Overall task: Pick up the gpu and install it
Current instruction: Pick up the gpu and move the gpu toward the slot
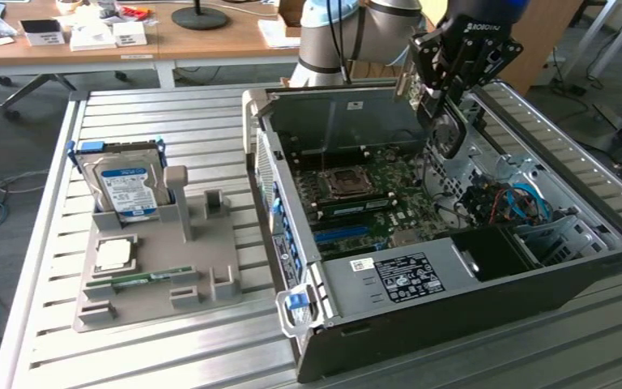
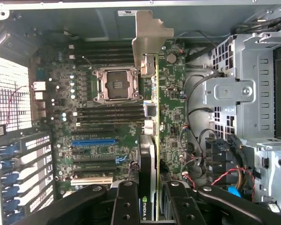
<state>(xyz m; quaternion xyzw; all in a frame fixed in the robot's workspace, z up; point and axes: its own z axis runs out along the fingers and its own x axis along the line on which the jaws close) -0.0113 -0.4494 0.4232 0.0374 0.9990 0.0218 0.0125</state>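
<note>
The gpu hangs edge-down over the open computer case, its round fan facing the exterior view's left. My gripper is shut on its upper edge. In the wrist view the gpu shows edge-on, a thin green board with a black fan shroud, and its silvery bracket points toward the top of that view. Black fingers clamp it from both sides. The card is above the motherboard, between the CPU socket and the drive cage. Whether it touches a slot I cannot tell.
A grey parts holder on the slatted table at the exterior view's left carries a blue-labelled hard drive, a CPU chip and a RAM stick. Red, black and blue cables lie beside the card. A cluttered wooden desk stands behind.
</note>
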